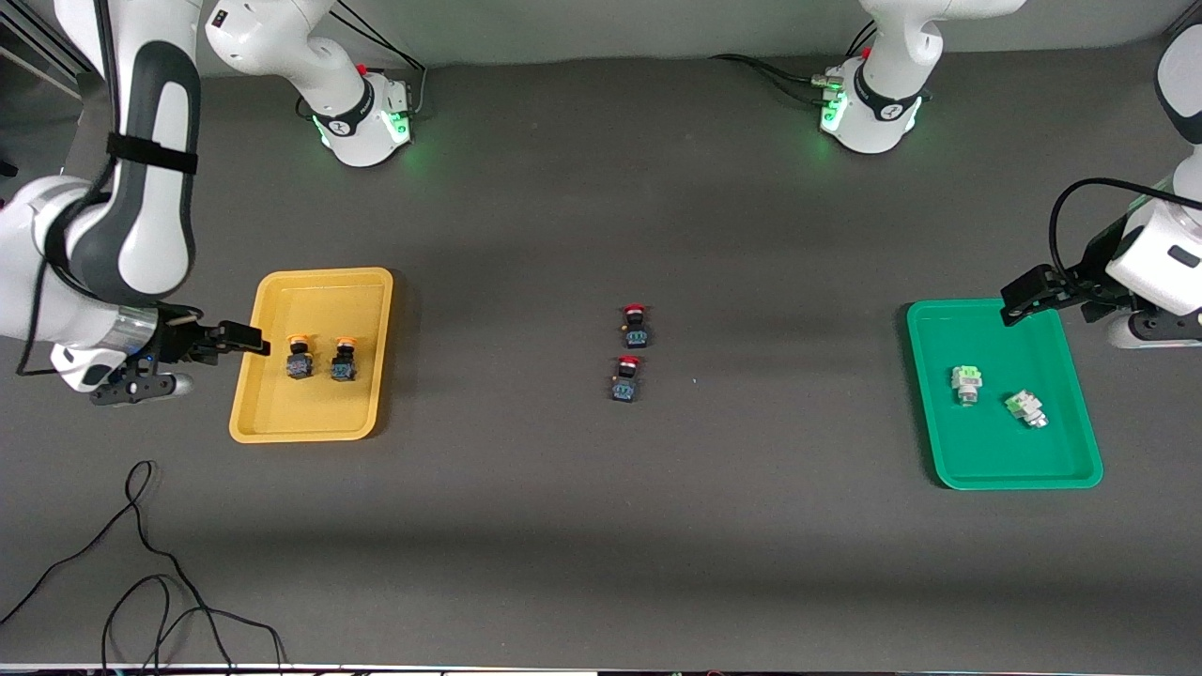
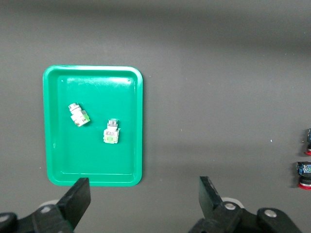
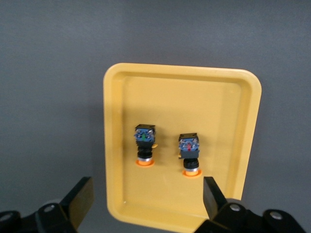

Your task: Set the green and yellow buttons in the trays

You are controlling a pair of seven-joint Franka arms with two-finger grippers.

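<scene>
Two orange-capped buttons lie in the yellow plastic tray beside the open right gripper. Two pale green buttons lie in the green tray near the open left gripper.

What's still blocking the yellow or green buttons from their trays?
Nothing visible. Both yellow buttons already lie in the yellow tray, both green buttons in the green tray. The red buttons sit mid-table, apart from both trays.

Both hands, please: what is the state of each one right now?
Left hand: open, holding nothing, over the edge of the green tray.
Right hand: open, holding nothing, over the edge of the yellow tray.
</scene>
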